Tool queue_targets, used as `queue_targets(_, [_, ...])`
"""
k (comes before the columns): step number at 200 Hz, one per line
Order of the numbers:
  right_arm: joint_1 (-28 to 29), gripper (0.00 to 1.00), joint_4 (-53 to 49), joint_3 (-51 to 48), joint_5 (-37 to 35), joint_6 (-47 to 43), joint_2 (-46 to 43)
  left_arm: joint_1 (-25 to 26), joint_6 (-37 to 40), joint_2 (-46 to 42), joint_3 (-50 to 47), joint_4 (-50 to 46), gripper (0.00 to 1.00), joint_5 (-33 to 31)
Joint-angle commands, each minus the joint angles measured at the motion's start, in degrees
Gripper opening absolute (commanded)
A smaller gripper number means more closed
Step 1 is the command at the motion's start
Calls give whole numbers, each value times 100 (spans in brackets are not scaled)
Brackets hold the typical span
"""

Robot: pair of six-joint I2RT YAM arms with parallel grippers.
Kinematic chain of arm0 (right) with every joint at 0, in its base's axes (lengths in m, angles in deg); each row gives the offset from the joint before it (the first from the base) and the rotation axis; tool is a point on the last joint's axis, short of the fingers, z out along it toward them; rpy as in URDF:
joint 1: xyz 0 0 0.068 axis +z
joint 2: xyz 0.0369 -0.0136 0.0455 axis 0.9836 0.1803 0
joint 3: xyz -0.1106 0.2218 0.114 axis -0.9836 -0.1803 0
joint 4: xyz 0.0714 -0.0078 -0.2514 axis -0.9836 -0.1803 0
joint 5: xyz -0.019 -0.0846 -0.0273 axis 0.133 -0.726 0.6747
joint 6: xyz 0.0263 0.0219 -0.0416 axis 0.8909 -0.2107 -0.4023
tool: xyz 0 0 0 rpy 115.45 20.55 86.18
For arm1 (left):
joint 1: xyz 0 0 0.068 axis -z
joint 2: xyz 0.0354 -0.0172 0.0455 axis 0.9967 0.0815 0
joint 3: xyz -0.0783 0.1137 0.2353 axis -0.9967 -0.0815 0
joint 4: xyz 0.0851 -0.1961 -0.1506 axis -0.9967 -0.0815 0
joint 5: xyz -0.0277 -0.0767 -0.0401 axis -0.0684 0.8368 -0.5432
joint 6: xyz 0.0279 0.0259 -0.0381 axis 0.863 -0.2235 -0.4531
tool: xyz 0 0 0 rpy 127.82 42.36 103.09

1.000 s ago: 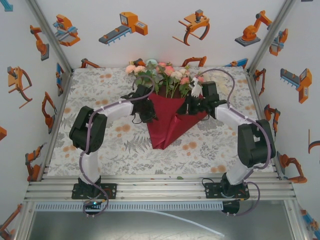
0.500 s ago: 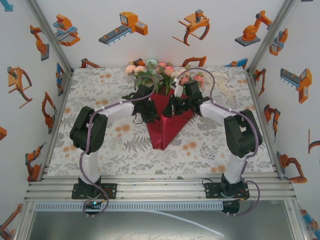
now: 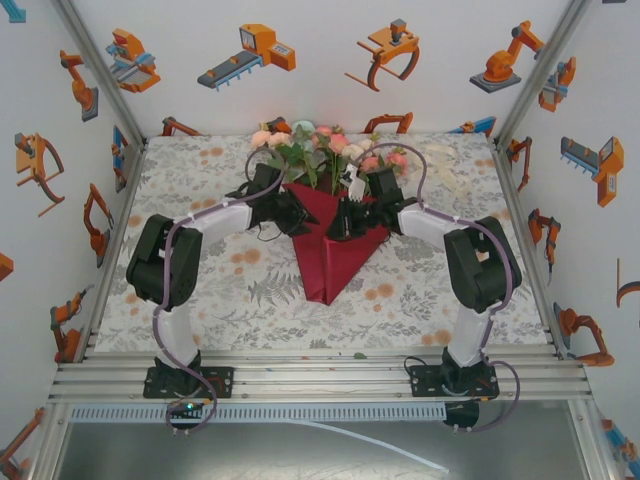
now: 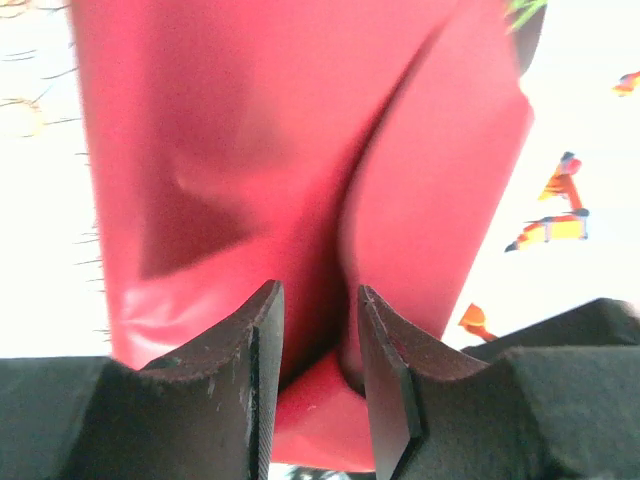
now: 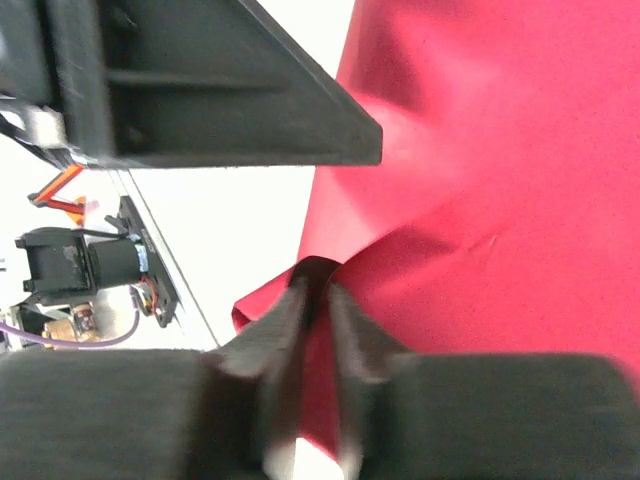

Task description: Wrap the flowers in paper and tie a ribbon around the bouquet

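Observation:
The dark red paper point(image 3: 330, 255) lies folded into a narrow cone pointing toward the near edge, with the flowers point(image 3: 325, 150) spreading from its open far end. My left gripper point(image 3: 292, 215) is at the cone's left upper edge. Its fingers stand apart, with a loose fold of paper point(image 4: 300, 170) running between them. My right gripper point(image 3: 343, 222) is over the cone's upper right flap. Here its blurred fingers point(image 5: 292, 310) stand slightly apart with a ridge of paper point(image 5: 480, 150) between them. A pale loop that may be the ribbon point(image 3: 447, 170) lies at the back right.
The printed table cover point(image 3: 200, 290) lies bare on either side of the cone. Metal frame posts and illustrated walls enclose the table. The left arm's elbow point(image 3: 160, 265) and right arm's elbow point(image 3: 478, 265) stand high over the table's sides.
The right arm has swung left, folding the right flap over so the paper narrows into a cone, and its jaws have parted. The left gripper has shifted slightly back.

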Motion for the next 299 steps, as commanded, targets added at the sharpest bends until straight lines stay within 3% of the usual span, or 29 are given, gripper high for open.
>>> queue_targets(1, [-29,36,-194,-86,-44,-194,20,33,-879,-160,59,738,38,551])
queue_targets(24, [-93,45,-197,-112,-156,-107,-34,69,-991,-7,133,778,38,568])
queue_targets(47, [-146,44,-155,-159,-70,-102,-124,61,-1033,255,318,741,39,707])
queue_targets(92, [-155,43,466,-566,-6,-11,-564,158,-1090,1084,1091,468,41,1641])
queue_targets(152, [-170,43,1008,-746,117,94,-796,211,-1143,1343,1105,408,42,1590])
queue_targets(179, [-168,44,983,-685,89,68,-782,244,-1270,1495,1235,740,43,1894])
queue_targets(194, [-176,45,916,-606,31,87,-734,278,-1348,1559,1297,1019,36,2127])
queue_targets(227, [-190,50,173,-147,-345,-45,-879,241,-1392,1531,1204,1252,0,2190])
queue_targets(258, [-490,55,-739,183,-721,-120,-1390,167,-1348,1479,1210,1474,0,2215])
queue_targets(299, [-986,58,-1171,-114,-1584,-117,-2185,140,-1086,1440,1308,1599,0,2161])
